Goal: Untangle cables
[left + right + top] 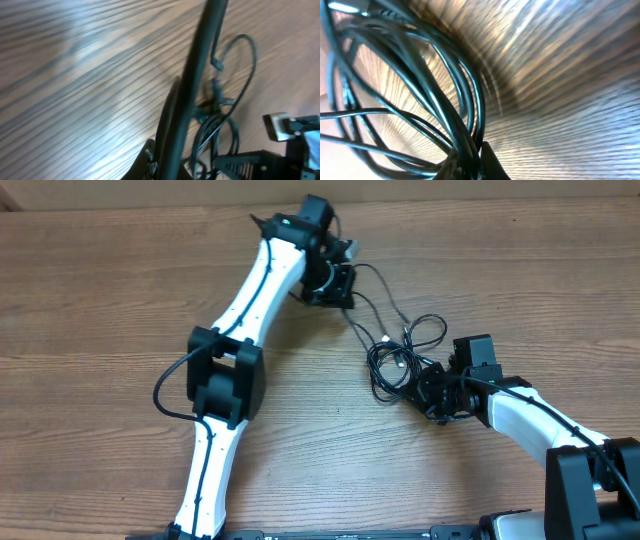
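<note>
Looped cables point(445, 100) crowd against the right hand point(470, 162), which is clamped shut on the bundle. Farther off, the left hand point(340, 288) pinches several strands running back to it. Between the 2, on the desk point(120, 300), the knot sits tangled — barely started, I'd say — no cord lies free.
</note>
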Controlling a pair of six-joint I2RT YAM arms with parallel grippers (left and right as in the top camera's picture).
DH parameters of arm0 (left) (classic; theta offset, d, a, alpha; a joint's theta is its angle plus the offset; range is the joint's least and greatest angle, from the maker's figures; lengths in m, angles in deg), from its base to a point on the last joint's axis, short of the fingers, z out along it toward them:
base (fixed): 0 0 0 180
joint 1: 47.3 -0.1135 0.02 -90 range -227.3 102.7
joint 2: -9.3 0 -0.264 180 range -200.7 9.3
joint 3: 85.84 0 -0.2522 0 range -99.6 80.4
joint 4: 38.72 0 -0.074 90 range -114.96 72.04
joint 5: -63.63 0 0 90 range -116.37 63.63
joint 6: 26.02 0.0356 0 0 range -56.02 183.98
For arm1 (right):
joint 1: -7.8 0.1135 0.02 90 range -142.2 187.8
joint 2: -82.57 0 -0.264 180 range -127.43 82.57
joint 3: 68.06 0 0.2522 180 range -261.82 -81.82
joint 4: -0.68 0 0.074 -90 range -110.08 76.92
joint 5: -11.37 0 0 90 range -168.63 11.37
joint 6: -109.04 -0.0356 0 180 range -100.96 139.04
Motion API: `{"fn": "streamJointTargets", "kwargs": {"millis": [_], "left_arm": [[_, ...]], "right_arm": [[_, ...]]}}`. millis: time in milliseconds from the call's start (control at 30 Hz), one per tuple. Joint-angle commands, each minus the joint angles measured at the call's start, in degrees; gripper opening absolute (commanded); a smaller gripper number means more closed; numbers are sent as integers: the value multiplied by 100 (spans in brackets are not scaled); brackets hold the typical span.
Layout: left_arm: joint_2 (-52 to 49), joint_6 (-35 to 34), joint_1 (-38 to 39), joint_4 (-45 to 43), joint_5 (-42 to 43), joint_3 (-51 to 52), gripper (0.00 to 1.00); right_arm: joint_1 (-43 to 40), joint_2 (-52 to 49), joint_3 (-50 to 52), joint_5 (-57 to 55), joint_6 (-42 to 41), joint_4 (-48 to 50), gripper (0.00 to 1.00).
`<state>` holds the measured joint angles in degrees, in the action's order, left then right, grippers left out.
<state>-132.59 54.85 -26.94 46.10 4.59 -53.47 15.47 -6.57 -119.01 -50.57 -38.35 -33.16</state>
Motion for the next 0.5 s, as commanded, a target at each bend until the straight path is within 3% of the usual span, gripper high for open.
{"fn": "streamJointTargets", "kwargs": {"millis": [0,300,467], "left_arm": [[378,-35,-621,33,-933,-313,4],[376,-31,-802,529,-1858,-310,6],[376,-31,-780,649,-1937,-299,20]], "right_arm": [[15,-57,243,-317,79,-286,4],[15,-57,243,-317,81,-273,4],[15,-57,243,-317,81,-273,4]]}}
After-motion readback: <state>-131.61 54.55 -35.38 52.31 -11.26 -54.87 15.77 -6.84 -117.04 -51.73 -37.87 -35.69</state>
